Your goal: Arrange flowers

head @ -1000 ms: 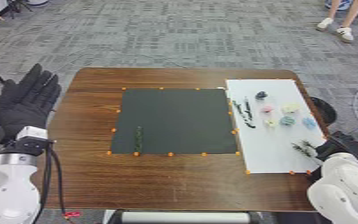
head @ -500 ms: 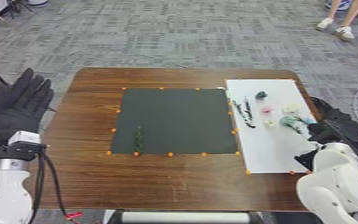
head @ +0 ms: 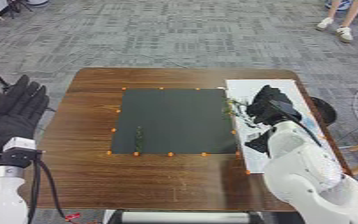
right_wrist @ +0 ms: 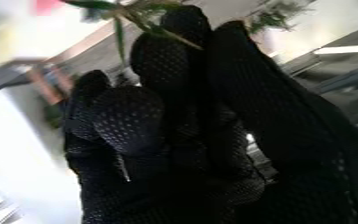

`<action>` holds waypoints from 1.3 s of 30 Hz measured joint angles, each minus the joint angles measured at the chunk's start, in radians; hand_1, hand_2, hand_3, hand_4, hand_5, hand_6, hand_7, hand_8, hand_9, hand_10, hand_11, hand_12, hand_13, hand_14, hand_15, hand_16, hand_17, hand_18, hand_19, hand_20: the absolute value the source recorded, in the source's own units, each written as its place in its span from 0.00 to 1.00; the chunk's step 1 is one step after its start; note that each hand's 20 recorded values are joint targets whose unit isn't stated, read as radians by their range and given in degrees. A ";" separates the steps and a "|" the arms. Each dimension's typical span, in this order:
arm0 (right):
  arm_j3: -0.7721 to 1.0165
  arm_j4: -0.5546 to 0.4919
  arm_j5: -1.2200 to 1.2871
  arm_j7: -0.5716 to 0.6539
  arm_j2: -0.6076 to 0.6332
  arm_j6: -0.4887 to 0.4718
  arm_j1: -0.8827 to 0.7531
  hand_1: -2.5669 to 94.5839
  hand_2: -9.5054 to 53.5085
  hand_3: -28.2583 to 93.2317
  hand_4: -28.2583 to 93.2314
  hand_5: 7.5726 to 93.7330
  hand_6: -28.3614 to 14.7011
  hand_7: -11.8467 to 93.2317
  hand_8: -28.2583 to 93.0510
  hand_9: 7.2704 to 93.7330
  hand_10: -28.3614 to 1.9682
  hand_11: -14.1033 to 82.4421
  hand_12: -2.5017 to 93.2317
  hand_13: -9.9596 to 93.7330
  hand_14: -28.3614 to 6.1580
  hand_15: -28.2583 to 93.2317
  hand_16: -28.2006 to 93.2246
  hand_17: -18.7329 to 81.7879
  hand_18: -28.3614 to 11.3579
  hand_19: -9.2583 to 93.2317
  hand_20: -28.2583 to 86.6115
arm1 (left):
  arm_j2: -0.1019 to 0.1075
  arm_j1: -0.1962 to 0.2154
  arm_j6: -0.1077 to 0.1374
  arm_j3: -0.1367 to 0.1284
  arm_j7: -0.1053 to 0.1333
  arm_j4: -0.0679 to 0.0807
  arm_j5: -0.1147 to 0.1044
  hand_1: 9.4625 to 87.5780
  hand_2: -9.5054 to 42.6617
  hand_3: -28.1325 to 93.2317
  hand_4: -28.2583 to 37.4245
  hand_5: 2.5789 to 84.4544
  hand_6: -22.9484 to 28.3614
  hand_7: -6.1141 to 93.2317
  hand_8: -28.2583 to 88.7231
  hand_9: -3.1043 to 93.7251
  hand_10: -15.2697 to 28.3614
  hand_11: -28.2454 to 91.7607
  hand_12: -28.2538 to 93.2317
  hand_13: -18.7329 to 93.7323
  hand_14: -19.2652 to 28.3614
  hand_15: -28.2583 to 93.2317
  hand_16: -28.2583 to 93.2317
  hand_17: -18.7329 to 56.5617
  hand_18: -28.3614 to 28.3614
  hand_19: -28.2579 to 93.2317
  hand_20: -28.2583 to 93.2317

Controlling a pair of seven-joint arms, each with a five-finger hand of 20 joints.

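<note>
My right hand [head: 271, 107] is over the white sheet [head: 254, 85], near its border with the black sheet [head: 175, 112]; its fingers are curled, closed around a leafy green sprig [head: 230, 107]. The sprig projects from the fingertips toward the black sheet, its leaves spread at that sheet's right edge (I cannot tell whether they touch it). A slender green stem [head: 139, 139] lies on the lower left part of the black sheet, roughly upright in the head view. Both sheets lie on the brown bench [head: 158, 182]. My left hand [head: 8, 117], open and empty, is beside the bench's left edge, fingers extended.
</note>
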 measured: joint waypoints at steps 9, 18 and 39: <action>-0.173 0.192 0.028 -0.008 -0.153 -0.080 0.205 0.56 0.00 0.84 0.06 0.83 0.61 0.43 0.42 0.84 0.53 0.47 0.60 0.81 0.45 0.81 0.53 0.54 0.00 0.92 0.50 | 0.000 -0.007 0.005 0.008 -0.013 0.001 0.001 0.17 0.38 0.86 0.00 0.47 0.58 0.14 0.18 0.37 0.66 0.37 0.31 0.37 0.64 0.38 0.20 0.21 0.65 0.37 0.31; -0.285 0.286 0.024 -0.023 -0.251 -0.121 0.300 0.57 0.00 0.84 0.05 0.83 0.61 0.43 0.41 0.84 0.54 0.47 0.60 0.81 0.45 0.81 0.53 0.54 0.00 0.92 0.49 | 0.000 -0.007 0.016 0.006 -0.018 0.001 0.001 0.17 0.39 0.86 0.00 0.46 0.58 0.14 0.18 0.37 0.66 0.37 0.31 0.37 0.64 0.38 0.20 0.21 0.65 0.37 0.31; -0.347 0.412 -0.102 -0.017 -0.450 -0.090 0.238 0.56 0.00 0.84 0.05 0.81 0.60 0.42 0.40 0.83 0.54 0.45 0.59 0.80 0.45 0.80 0.53 0.54 0.00 0.92 0.49 | 0.000 -0.036 0.021 0.011 -0.036 0.012 0.002 0.17 0.39 0.86 0.00 0.47 0.58 0.14 0.18 0.37 0.66 0.37 0.31 0.37 0.63 0.37 0.20 0.21 0.65 0.37 0.31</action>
